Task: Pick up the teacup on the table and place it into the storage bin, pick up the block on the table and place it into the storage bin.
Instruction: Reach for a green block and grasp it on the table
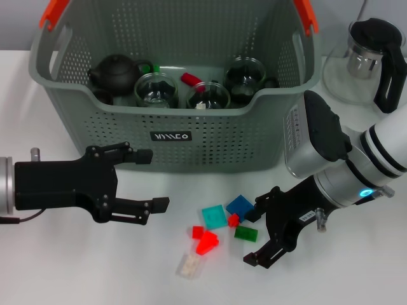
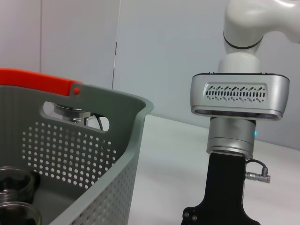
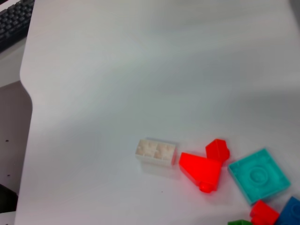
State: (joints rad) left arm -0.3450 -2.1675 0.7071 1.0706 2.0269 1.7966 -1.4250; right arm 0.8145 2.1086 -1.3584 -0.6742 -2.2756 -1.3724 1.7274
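Three glass teacups (image 1: 156, 90) already sat in the storage bin (image 1: 210, 143); we had both jaws released, left gripper (image 1: 147, 180) idle, right gripper (image 1: 254, 237) over the loose blocks (image 1: 207, 242).

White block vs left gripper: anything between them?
Nothing. Head view shows bare table between the white block and the left gripper.

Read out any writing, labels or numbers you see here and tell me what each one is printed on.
Small black label on the front of the storage bin: white lettering, a stylized logo that seems to end in "CO".
Keyboard at the table's edge in the right wrist view: key legends too small to read.
No other text shows on the blocks, the glass teapot, or either arm, except a small white sticker on the right gripper, its print too small to read.
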